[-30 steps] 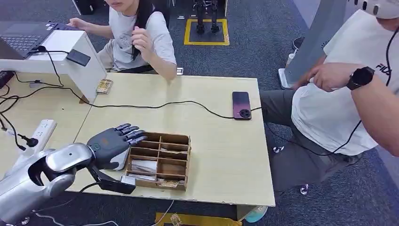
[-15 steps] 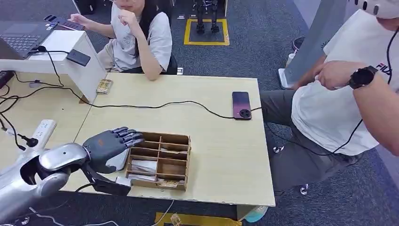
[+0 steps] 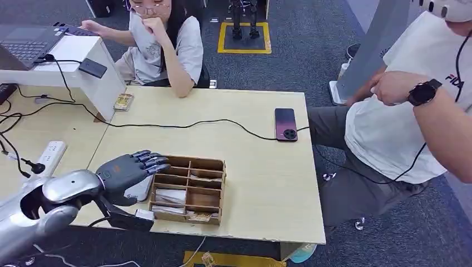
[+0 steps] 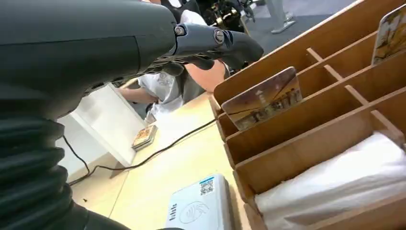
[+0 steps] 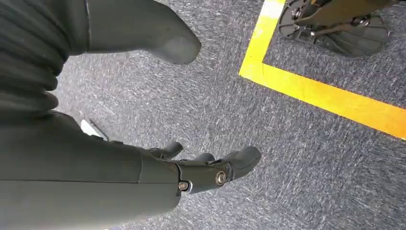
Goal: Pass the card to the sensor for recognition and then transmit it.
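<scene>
Setting: pale wood table (image 3: 261, 167) on grey carpet, one person seated at its far edge, another at its right with a watch on the wrist.
Left hand: the left hand (image 3: 127, 169) hovers over the left end of the wooden organiser (image 3: 189, 189), fingers spread and reaching forward, holding nothing.
Right hand: the right hand (image 5: 191, 167) hangs over the carpet by a yellow floor line, fingers loosely apart, holding nothing.
Card: a card (image 4: 262, 98) stands upright in a rear slot of the organiser, just beyond the left fingertips.
Sensor: a white reader (image 4: 198, 208) lies flat on the table just beside the organiser, under the hand.
Risk: the slot is narrow, so thick fingers may jam on a divider, drag the light organiser, or let the card slip.
Writing: the reader bears a blue logo and QR sticker, too small to read; the shirt at right shows "FIL".
</scene>
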Controlling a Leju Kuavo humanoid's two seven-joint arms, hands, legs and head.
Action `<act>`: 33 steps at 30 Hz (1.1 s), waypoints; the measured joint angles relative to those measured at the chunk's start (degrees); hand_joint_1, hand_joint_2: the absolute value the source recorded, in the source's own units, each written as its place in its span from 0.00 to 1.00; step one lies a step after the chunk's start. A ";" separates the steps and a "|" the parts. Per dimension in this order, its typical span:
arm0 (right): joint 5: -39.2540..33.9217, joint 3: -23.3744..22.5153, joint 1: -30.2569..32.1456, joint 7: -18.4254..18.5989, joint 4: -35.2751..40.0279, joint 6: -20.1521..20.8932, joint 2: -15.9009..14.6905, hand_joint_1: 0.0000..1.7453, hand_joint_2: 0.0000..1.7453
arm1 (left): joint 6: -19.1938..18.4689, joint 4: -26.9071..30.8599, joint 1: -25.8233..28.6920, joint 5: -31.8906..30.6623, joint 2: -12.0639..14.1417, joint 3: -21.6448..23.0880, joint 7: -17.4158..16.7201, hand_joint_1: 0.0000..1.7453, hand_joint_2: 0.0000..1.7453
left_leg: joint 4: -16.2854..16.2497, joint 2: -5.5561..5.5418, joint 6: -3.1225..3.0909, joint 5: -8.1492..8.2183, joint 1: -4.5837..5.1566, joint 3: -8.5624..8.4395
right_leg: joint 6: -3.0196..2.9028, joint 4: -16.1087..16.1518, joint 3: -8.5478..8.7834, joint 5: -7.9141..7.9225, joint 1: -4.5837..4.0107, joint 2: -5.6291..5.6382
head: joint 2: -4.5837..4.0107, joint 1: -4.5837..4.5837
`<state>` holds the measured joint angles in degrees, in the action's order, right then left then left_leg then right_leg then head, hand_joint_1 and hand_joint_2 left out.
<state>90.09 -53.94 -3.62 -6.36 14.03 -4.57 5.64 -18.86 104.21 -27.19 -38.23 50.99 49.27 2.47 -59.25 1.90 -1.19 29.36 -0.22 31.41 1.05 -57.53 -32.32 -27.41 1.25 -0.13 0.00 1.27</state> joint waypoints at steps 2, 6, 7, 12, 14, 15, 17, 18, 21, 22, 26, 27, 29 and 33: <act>0.00 0.02 -0.01 0.00 0.00 0.00 0.00 0.00 1.00 | 0.59 -0.04 0.27 -0.11 -0.39 0.20 -0.53 0.00 1.00 | 0.00 0.00 0.00 0.00 0.00 0.00 | 0.00 0.00 0.00 0.00 0.00 0.00 | 0.00 0.00; 0.00 0.02 -0.01 0.00 -0.04 0.00 0.00 0.00 1.00 | 1.57 -0.42 1.52 0.13 -1.86 0.33 -0.94 0.00 1.00 | 0.00 0.00 0.00 0.00 0.01 0.00 | 0.00 0.00 0.00 0.00 0.00 0.00 | 0.00 0.00; 0.00 0.04 -0.02 0.00 -0.04 0.02 0.00 0.00 1.00 | 1.68 -0.61 1.80 0.37 -2.14 0.33 -0.92 0.00 1.00 | 0.00 0.00 0.00 0.00 0.01 0.00 | 0.00 0.00 0.00 0.00 0.00 0.00 | 0.00 0.00; 0.00 0.09 -0.03 0.00 -0.07 0.00 0.00 0.00 1.00 | 2.67 -1.79 3.52 0.11 -4.31 0.33 -2.08 0.00 1.00 | 0.00 0.00 0.00 0.00 0.02 0.00 | 0.00 0.00 0.00 0.00 0.00 0.00 | 0.00 0.00; 0.00 0.09 -0.02 0.02 -0.07 0.00 0.00 0.00 1.00 | 2.99 -2.25 4.34 -0.37 -5.22 0.26 -2.82 0.00 1.00 | 0.00 0.00 0.00 0.00 0.02 0.00 | 0.00 0.00 0.00 0.00 0.00 0.00 | 0.00 0.02; 0.00 0.09 -0.02 0.02 -0.07 0.00 0.00 0.00 1.00 | 3.19 -2.49 4.67 -0.50 -5.64 0.26 -2.86 0.00 1.00 | 0.00 0.00 0.00 0.00 0.02 0.00 | 0.00 0.00 0.00 0.00 0.00 0.00 | 0.00 0.00; 0.00 0.13 -0.05 0.00 -0.07 -0.02 0.00 0.00 1.00 | 3.34 -2.93 5.12 -0.78 -6.61 0.26 -2.88 0.00 1.00 | 0.00 0.00 0.00 0.00 0.02 0.00 | 0.00 0.00 0.00 0.00 0.00 0.00 | 0.00 0.02; 0.00 0.15 -0.04 0.00 -0.09 -0.02 0.00 0.00 1.00 | 3.39 -3.19 5.22 -1.07 -7.01 0.24 -2.88 0.00 1.00 | 0.00 0.00 0.00 0.00 0.02 0.00 | 0.00 0.00 0.00 0.00 0.00 0.00 | 0.00 0.00; 0.00 0.20 -0.04 0.00 -0.09 -0.04 0.00 0.00 1.00 | 3.85 -3.85 5.60 -2.28 -8.11 -0.13 -2.99 0.00 1.00 | 0.00 0.00 0.00 0.00 0.02 0.00 | 0.00 0.00 0.00 0.00 0.00 0.00 | 0.00 0.02; 0.00 0.20 -0.04 0.00 -0.09 -0.04 0.00 0.00 1.00 | 4.26 -4.09 5.81 -3.36 -8.64 -0.44 -3.17 0.00 1.00 | 0.00 -0.01 0.00 0.00 0.02 0.00 | 0.00 0.00 0.00 0.00 0.00 -0.01 | 0.00 0.00; 0.00 0.20 -0.03 0.09 -0.09 -0.04 0.00 0.00 1.00 | 5.20 -5.23 6.29 -6.12 -11.02 -1.36 -3.98 0.00 1.00 | 0.00 -0.01 0.00 0.00 0.02 0.00 | 0.00 0.00 0.00 0.00 0.01 -0.01 | 0.00 0.02; 0.00 0.20 -0.03 0.15 -0.09 -0.04 0.00 0.00 1.00 | 5.59 -5.53 6.43 -6.73 -11.59 -1.60 -4.02 0.00 1.00 | 0.00 -0.01 0.00 0.00 0.02 0.00 | 0.00 0.00 0.00 0.00 0.01 -0.01 | 0.00 0.02; -0.02 0.20 -0.04 0.20 -0.09 -0.04 0.00 0.00 1.00 | 5.90 -5.86 6.76 -7.34 -12.57 -1.99 -4.20 0.00 1.00 | 0.00 -0.01 0.00 0.00 0.02 0.00 | 0.01 0.00 0.00 0.01 0.01 -0.01 | 0.00 0.00; 0.00 0.20 -0.03 0.61 -0.09 -0.04 0.00 0.00 1.00 | 6.27 -6.34 7.49 -7.72 -13.81 -2.75 -4.55 0.00 1.00 | 0.00 -0.01 0.00 0.00 0.02 0.00 | 0.00 0.00 0.00 0.00 0.00 -0.01 | 0.00 0.00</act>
<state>90.09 -53.75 -3.65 -5.75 13.94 -4.61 5.64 -12.59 97.88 -19.70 -45.94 37.18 46.51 -2.08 -59.25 1.89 -1.20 29.36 -0.20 31.41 1.05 -57.53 -32.32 -27.40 1.25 -0.14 0.00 1.27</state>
